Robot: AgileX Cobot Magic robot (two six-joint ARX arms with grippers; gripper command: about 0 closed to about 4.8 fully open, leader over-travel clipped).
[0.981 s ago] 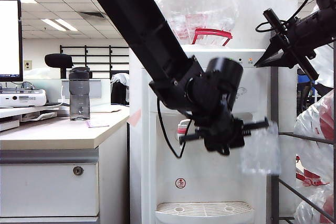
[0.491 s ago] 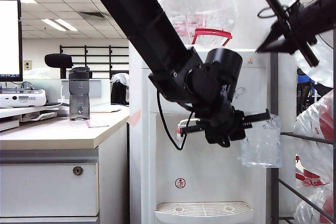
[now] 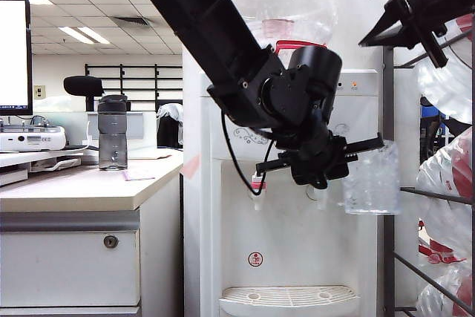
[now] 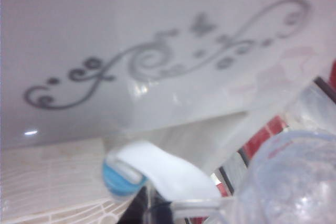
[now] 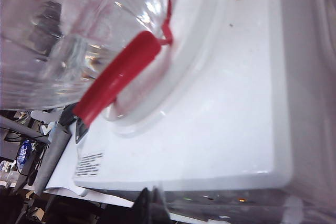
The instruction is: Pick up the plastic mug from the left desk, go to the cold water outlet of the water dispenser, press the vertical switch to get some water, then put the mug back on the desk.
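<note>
Left hand (image 3: 355, 155): in front of the dispenser (image 3: 223, 183), at tap height, fingers clamped shut on the mug (image 3: 371, 183); the fingertips themselves are hard to separate from the black wrist in the exterior view, and in the left wrist view only a dark sliver of the hand (image 4: 157, 214) shows at the frame edge. Mug: clear, held in the air off the dispenser's right front edge, its far side merging with the wire rack (image 3: 430, 198) behind; in the left wrist view only part of its rim and wall (image 4: 294, 182) is in frame, blurred. Cold outlet (image 4: 122, 178): blue collar with white lever (image 4: 168, 174), close beside the mug, out of focus; in the exterior view it is hidden behind the left hand, while the red-collared tap (image 3: 257, 182) shows partly. Dispenser front: grey swirl ornament (image 4: 168, 61). Bottle (image 3: 278, 5): cut off at the top. Right hand (image 3: 404, 5): raised at the dispenser's upper right corner, partly out of frame; it is shut and empty. Right wrist view: bottle base, red handle (image 5: 118, 77), dispenser top. Desk (image 3: 82, 191): at left, carrying a grey bottle (image 3: 112, 133).
</note>
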